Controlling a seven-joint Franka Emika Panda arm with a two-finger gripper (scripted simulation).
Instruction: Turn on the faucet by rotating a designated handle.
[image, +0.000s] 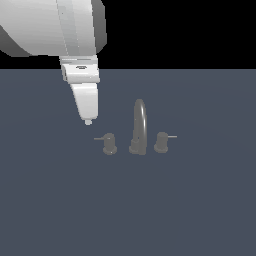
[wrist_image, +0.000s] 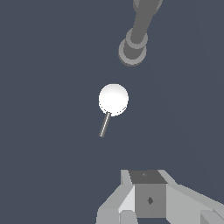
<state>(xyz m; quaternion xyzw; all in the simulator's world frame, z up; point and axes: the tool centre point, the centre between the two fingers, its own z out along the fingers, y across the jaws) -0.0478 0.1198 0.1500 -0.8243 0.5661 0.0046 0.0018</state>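
We have not touched the handle (image: 108, 144) yet, so as far as we can tell the job of turning on the water is not begun. Our gripper (image: 88, 121) hangs in the air above the grey floor (image: 50, 210), a little toward the exterior view's left of the handle and higher than it. It sits just over the tip of the thin rod that sticks out of the handle, but we see a gap between them. We see the gripper from the side, and the fingers look like one white piece, so we cannot tell if it is wide or narrow. It holds nothing that we can see. We think what is left is to come down beside the rod and push it around. The faucet (image: 138, 131) is small and dull grey. It has a tall thin spout (image: 140, 120) that bends over at the top, and it stands in the middle. The handle is a short round knob with a wider foot, on the exterior view's left of the spout. Its twin knob (image: 161, 142) stands on the other side, with its rod pointing the other way. In the wrist view the handle (wrist_image: 113, 99) looks like a bright white round top with the thin rod poking out.
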